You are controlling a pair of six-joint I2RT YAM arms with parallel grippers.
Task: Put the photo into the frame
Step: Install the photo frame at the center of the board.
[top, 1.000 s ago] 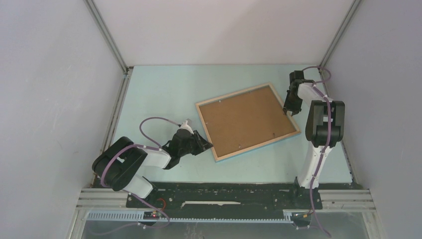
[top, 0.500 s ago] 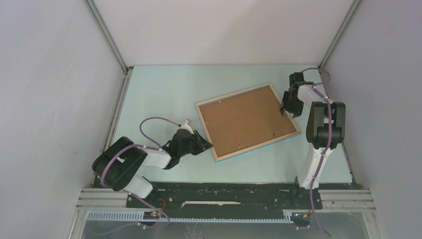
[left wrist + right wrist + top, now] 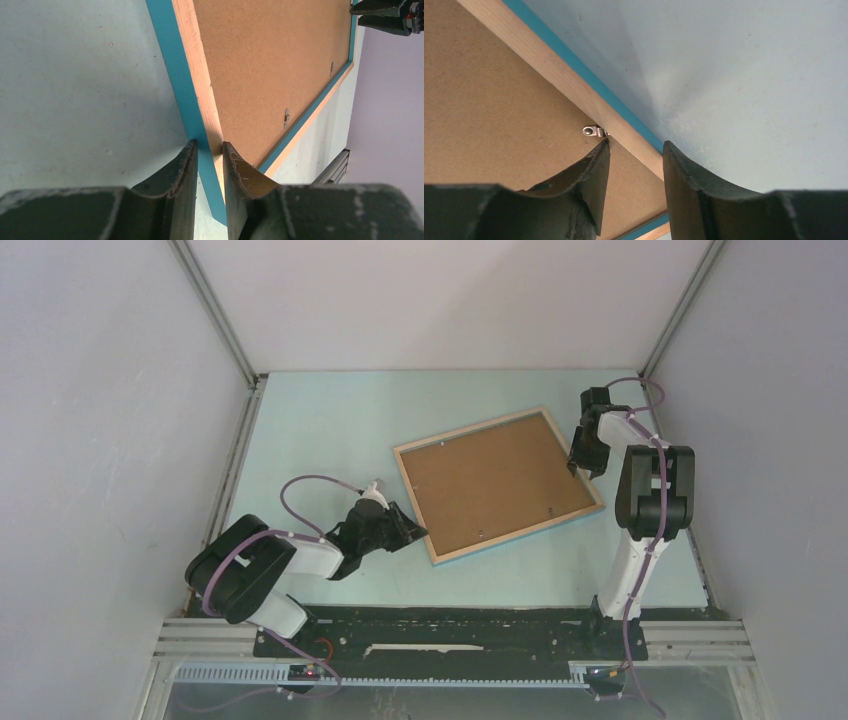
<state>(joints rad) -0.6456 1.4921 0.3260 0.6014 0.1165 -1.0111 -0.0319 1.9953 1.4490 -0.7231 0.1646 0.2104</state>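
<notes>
A thin rectangular picture frame (image 3: 470, 429) of light wood with a bright blue face lies back-up on the pale blue table (image 3: 320, 430), a little right of the middle and turned so that its corners point off-square. A plain brown backing board (image 3: 495, 482) fills its opening, with small metal tabs along the inner edge.

The left arm reaches low across the table from the near left, and the left claw (image 3: 418, 531) pinches the picture frame at its nearest left corner. From the wrist view one dark finger (image 3: 185, 170) sits against the blue outer side of the rail and the other presses the wooden side by the board, the rail squeezed between them. I cannot tell whether that corner is raised off the table or resting on it.

The right arm stands tall at the right side and bends down over the frame's right edge. The right claw (image 3: 578, 466) is spread, straddling the wooden rail. One fingertip comes down on the backing board just beside a small silver metal clip (image 3: 594, 131), while the other hangs outside the rail above bare table. Whether the inner tip actually touches the clip is too close to call.
</notes>
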